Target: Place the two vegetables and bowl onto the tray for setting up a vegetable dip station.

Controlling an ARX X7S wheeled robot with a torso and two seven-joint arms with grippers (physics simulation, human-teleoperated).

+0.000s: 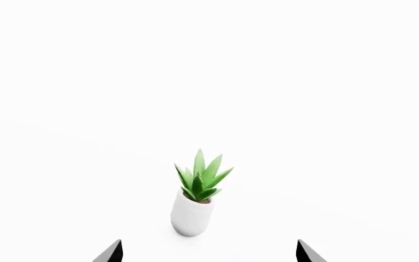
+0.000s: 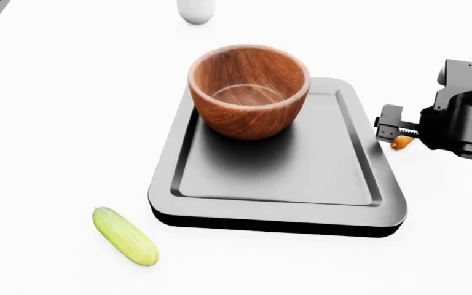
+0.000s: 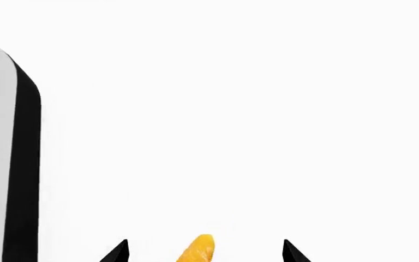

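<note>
A plain white surface fills every view. The grey tray (image 2: 334, 178) holds the wooden bowl (image 2: 248, 89) at its far end; the cucumber (image 2: 125, 236) lies off its near left corner. The right gripper (image 3: 204, 252) stands wide open, the carrot (image 3: 197, 249) between its fingertips, untouched, just outside the tray's right edge. The left gripper (image 1: 208, 252), also spread, faces a potted plant (image 1: 195, 196), holding nothing.

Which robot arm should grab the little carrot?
The right. Its end effector is open with the carrot between its fingertips, beside the tray. The left end effector faces a potted plant.
</note>
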